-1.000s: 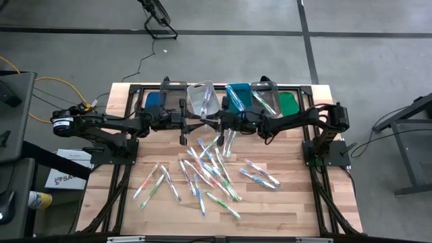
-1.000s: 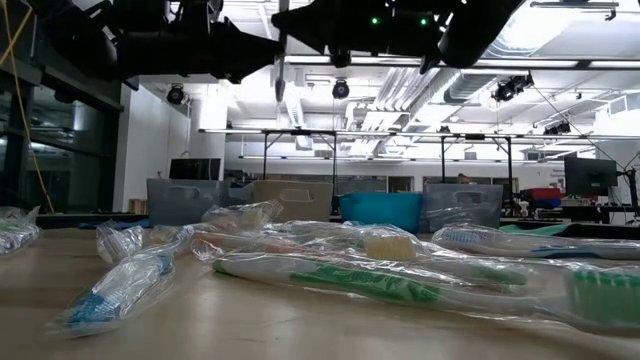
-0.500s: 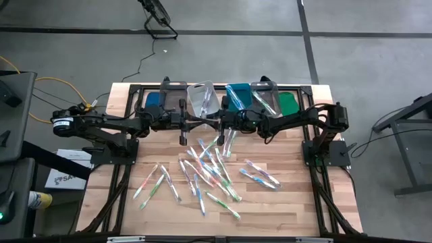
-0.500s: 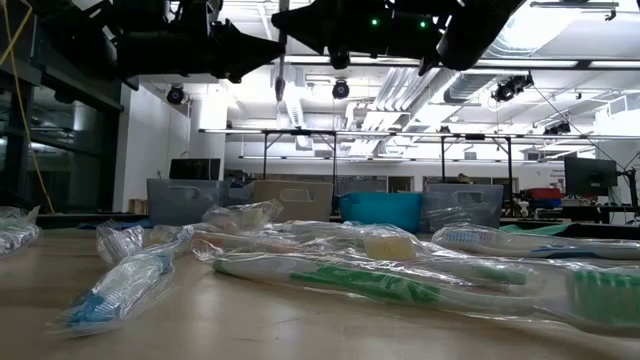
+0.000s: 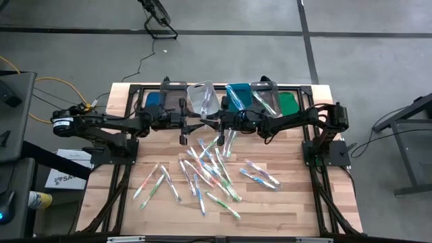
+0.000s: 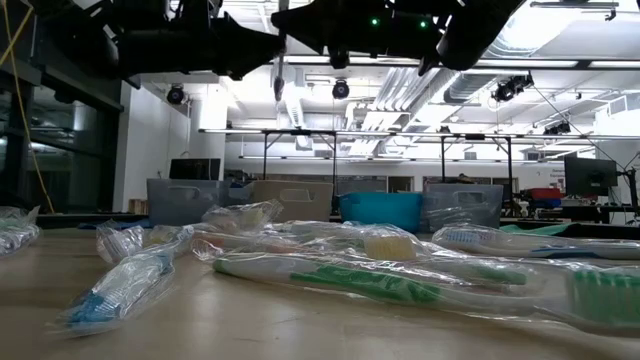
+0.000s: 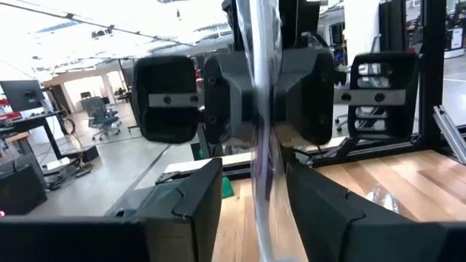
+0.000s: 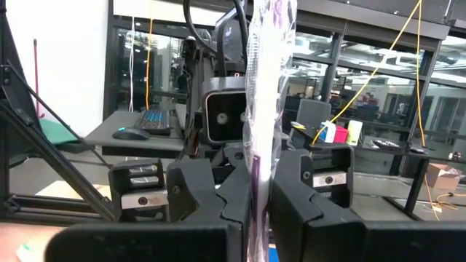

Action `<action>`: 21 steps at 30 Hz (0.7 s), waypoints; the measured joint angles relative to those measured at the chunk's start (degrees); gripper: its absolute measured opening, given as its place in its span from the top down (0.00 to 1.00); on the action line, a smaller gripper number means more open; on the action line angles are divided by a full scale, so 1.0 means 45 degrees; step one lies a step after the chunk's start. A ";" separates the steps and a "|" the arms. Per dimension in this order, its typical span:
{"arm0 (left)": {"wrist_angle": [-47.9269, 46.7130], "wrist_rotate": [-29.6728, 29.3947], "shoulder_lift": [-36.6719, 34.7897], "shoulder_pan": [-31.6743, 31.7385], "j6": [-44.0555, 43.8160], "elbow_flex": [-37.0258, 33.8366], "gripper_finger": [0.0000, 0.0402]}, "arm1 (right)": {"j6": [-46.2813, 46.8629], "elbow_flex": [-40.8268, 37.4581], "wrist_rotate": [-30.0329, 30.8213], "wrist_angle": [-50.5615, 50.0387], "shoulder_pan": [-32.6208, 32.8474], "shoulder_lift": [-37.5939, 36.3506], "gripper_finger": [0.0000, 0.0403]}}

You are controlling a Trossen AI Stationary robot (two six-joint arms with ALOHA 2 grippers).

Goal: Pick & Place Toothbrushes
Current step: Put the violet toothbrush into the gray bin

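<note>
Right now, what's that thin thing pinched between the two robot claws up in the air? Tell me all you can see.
It is a wrapped toothbrush, a thin pale stick in crinkly clear plastic with purple marks near one end. It hangs upright above the table. The right gripper and the left gripper face each other, the right with its fingers shut on it, the left with its fingers part open around it.

Two dark jointed arms; green indicator lights.

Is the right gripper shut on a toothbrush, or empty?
Shut: the right gripper pinches a wrapped toothbrush standing between its fingers.
</note>
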 joint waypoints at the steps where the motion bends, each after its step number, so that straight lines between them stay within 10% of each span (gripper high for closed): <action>1: 0.0016 0.0066 0.0052 0.0000 0.0000 0.0071 0.62 | 0.0000 0.0000 -0.0017 0.0000 0.0000 0.0000 0.93; 9: -0.0149 0.0396 0.0957 -0.0005 -0.0069 0.0609 0.63 | -0.0075 0.0000 0.0080 -0.0111 0.0000 0.0004 0.93; 17: -0.0281 0.0356 0.1020 0.0004 -0.0093 0.0614 0.94 | -0.0008 0.0000 0.0221 -0.0204 0.0000 0.0005 0.93; 21: -0.0387 0.0244 0.1020 0.0005 0.0059 0.0614 0.94 | 0.0030 0.0000 0.0638 -0.0340 0.0015 0.0005 0.92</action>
